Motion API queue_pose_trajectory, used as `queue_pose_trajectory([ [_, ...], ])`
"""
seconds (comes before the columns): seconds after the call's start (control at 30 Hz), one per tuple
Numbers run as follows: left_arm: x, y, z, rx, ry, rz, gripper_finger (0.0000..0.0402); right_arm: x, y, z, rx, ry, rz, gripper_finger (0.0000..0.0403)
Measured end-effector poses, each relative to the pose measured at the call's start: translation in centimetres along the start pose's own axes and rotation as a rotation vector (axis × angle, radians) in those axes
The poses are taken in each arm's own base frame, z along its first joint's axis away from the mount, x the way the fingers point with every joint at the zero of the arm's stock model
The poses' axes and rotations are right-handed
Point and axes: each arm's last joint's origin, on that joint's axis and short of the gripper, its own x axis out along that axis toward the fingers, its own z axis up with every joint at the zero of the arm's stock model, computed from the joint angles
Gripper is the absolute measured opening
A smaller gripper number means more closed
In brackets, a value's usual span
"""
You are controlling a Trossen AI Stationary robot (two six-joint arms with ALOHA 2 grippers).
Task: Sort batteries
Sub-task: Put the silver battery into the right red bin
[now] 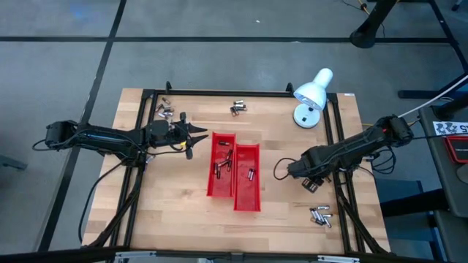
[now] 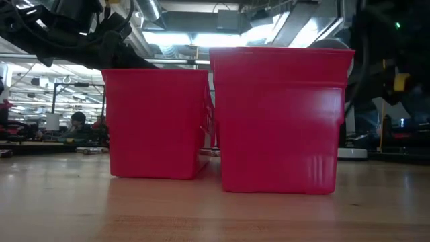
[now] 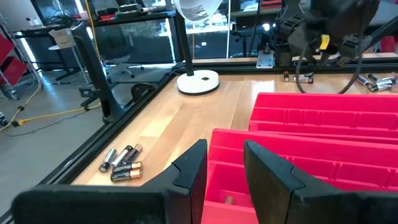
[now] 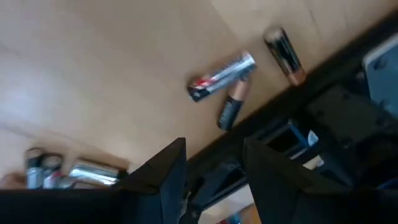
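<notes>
Roughly, I see few batteries (image 1: 222, 166) in the red trays (image 1: 246, 196), most loose; left gripper (image 3: 225, 168) and right gripper (image 4: 214, 163) part-open, empty.

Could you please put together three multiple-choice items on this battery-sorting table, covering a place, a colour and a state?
1. Where is the lamp?
A. between the trays
B. near the table's far right corner
C. on the floor

2. What colour are the two trays?
A. red
B. blue
C. white

3. What is the left tool doing?
A. clamping a battery
B. gripping the lamp
C. empty at the tray's rim

Answers:
1 B: the high view shows it there.
2 A: the high view shows red.
3 C: nothing sits between its fingers.
</notes>
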Motion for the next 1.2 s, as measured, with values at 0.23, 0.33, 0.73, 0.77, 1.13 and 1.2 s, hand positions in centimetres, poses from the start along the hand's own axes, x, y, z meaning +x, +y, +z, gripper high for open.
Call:
queue_pose_trajectory([
  [0.23, 0.0, 0.0, -0.1, 0.003, 0.006, -0.001, 0.0095, 1.5, -0.6, 0.1, 0.042, 0.008, -0.034, 0.0163],
  [0.33, 0.0, 0.0, -0.1, 0.003, 0.006, -0.001, 0.0095, 1.5, -0.6, 0.2, 0.051, -0.004, -0.039, 0.0163],
  [0.73, 0.0, 0.0, 0.0, 0.004, 0.005, -0.001, 0.0095, 2.6, 0.2, 0.9, 0.355, -0.048, 0.074, 0.0163],
  [0.77, 0.0, 0.0, 0.0, 0.004, 0.005, -0.001, 0.0095, 2.8, 0.1, 0.9, 0.375, -0.045, 0.069, 0.0163],
  [1.13, 0.0, 0.0, 0.0, 0.007, 0.005, -0.001, 0.0095, 5.3, -0.4, 1.3, 0.456, -0.055, 0.108, 0.0162],
  [1.2, 0.0, 0.0, 0.0, 0.009, 0.005, -0.001, 0.0095, 5.8, -0.6, 1.4, 0.459, -0.055, 0.107, 0.0157],
])
